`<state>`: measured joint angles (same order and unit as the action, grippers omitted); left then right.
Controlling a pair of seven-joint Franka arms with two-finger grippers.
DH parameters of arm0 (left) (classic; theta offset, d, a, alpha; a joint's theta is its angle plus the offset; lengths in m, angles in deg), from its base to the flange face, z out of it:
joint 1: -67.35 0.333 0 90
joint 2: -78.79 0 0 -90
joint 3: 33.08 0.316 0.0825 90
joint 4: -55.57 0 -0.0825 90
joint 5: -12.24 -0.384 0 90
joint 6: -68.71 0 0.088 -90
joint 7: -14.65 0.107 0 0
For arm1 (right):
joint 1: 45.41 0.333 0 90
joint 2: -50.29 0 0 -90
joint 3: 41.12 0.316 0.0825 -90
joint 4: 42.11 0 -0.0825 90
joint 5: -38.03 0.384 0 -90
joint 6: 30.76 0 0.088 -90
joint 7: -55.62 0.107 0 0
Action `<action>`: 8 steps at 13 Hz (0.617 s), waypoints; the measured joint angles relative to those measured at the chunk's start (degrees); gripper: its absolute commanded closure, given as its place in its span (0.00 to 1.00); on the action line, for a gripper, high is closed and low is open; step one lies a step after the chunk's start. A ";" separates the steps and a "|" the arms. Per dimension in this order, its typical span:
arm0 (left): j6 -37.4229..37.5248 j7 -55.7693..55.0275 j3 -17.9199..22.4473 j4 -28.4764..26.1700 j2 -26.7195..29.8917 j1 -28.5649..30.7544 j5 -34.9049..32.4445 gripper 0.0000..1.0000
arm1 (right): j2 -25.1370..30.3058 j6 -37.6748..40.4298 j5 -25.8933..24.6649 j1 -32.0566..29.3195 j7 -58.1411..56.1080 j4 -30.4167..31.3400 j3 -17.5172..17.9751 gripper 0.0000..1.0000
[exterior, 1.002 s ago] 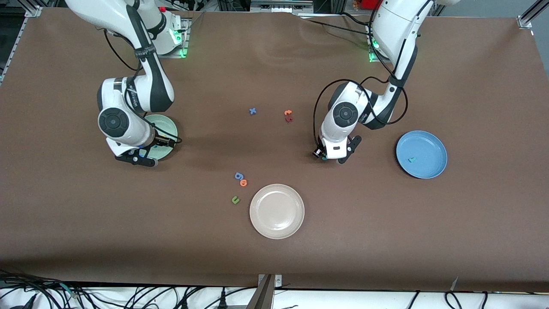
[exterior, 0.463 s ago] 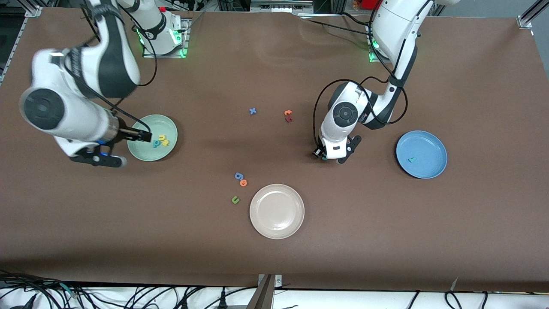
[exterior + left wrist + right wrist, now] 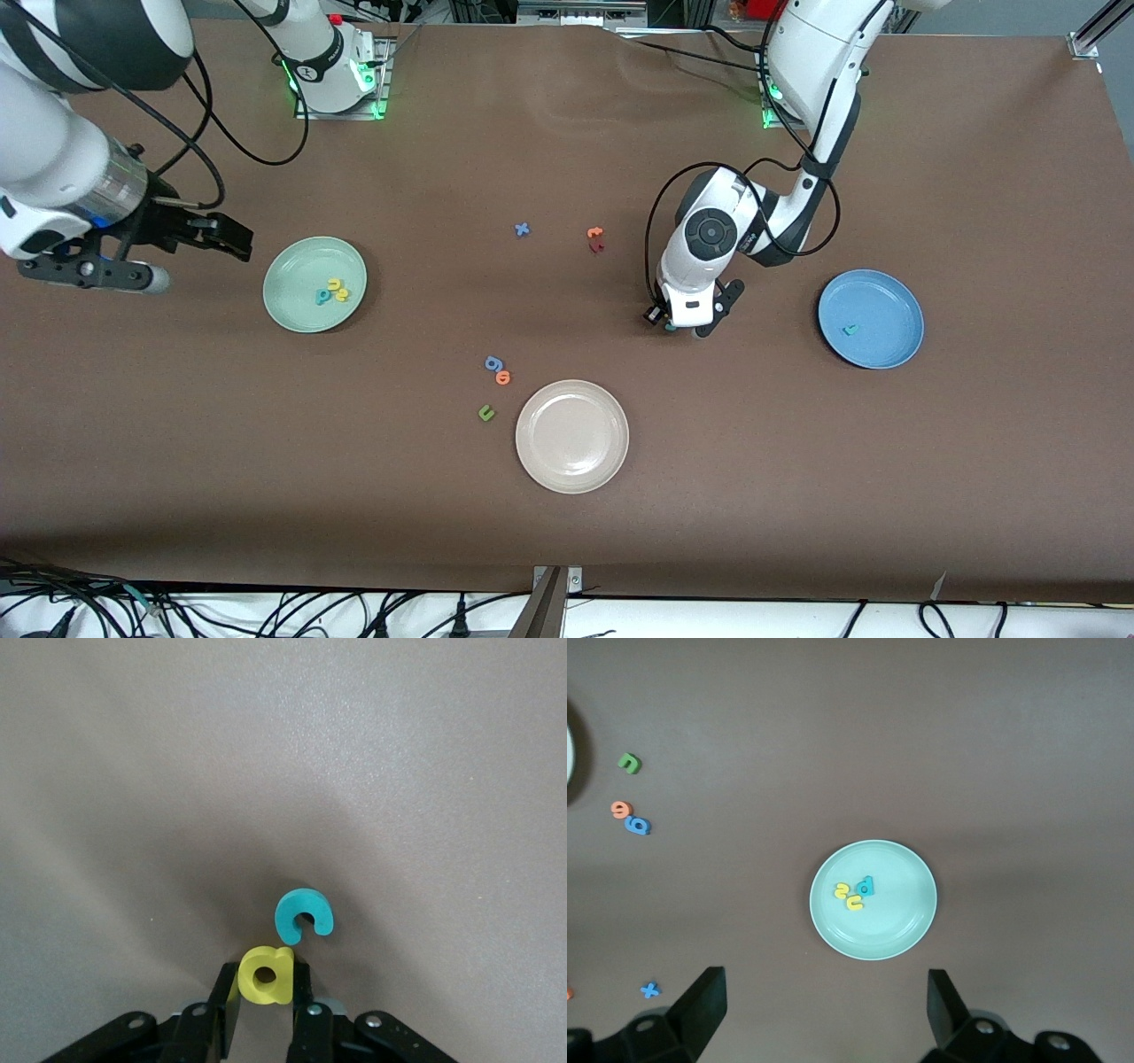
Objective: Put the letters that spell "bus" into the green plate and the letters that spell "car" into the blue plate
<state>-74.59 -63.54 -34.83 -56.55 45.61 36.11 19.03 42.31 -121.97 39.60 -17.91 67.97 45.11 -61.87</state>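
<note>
The left claw is down at the counter, between the scattered middle letters and the blue plate, with its two fingers closing on the yellow a. In the left wrist view the a sits squarely between the fingertips, flat on the counter, and the fingers look to be touching its sides or very nearly so; I judge it pinched, though the grip may not be fully firm. The teal c lies just past the a, almost touching it, directly ahead of the fingertips, so it is outside the grip but close enough to be nudged when the a lifts.

The blue plate lies toward the left arm's end of the counter from this claw, with the teal r already in it. So the carry runs sideways to that plate, and the left arm is by far the nearer one for it.

The right claw hangs with its fingers spread wide and empty, up over the counter's edge at the right arm's end, just beside the green plate. That plate holds the teal b, the yellow u and the yellow s clustered together, so "bus" looks done, and the right arm is still drawing back, up and away from the plate.
</note>
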 measured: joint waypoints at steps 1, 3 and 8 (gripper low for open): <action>0.46 1.86 0.10 0.00 0.29 0.04 0.00 0.92 | 0.94 -0.08 -1.40 -6.49 -0.33 0.00 6.24 0.00; 2.76 6.99 0.38 -0.04 1.88 1.06 0.00 0.92 | 3.14 0.88 -2.88 -15.50 -3.49 1.21 13.12 0.00; 9.16 28.17 0.87 -1.58 7.50 9.59 -3.61 0.91 | 9.30 -0.75 -2.97 -25.40 -6.04 8.10 18.29 0.00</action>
<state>-65.43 -35.38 -33.96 -58.13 53.11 45.70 15.42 51.61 -122.72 36.63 -43.32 61.92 53.21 -43.59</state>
